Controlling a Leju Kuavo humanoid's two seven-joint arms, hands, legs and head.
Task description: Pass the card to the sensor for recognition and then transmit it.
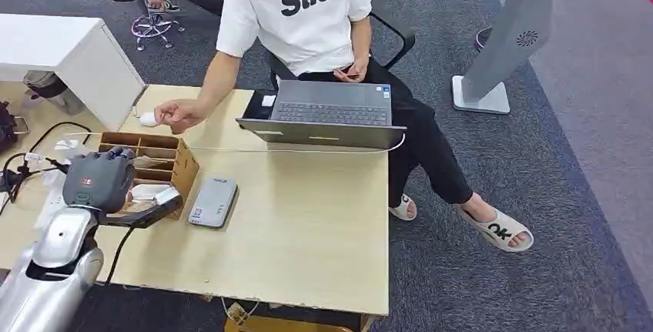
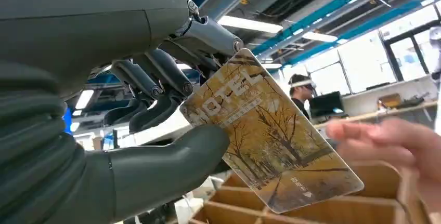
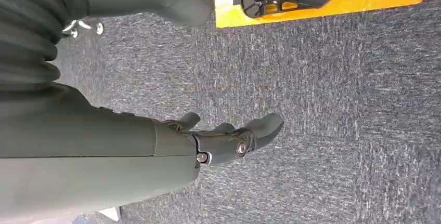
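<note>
My left hand [image 2: 156, 146]: thumb below and fingers above, pinching one end of the card — the grip looks shallow, so I keep the pressure steady and move slowly.
The card [image 2: 270, 141]: a gold hotel card, most of its length sticking out past my fingertips, tilted, above the wooden organiser [image 1: 165, 162].
Grey reader [image 1: 213, 202]: I judge this to be the sensor — it lies flat on the table [image 1: 308, 224], just beside the organiser on the side away from my arm.
Step in hand: I carry the card across and lower its free end flat over the reader's top.
Care: I clear the organiser wall first, and hold still over the reader.
Person's hand [image 1: 179, 115]: beyond the organiser, near the table's far edge.
My right hand [image 3: 229, 141]: hangs over grey carpet, fingers loosely apart, holding nothing.
</note>
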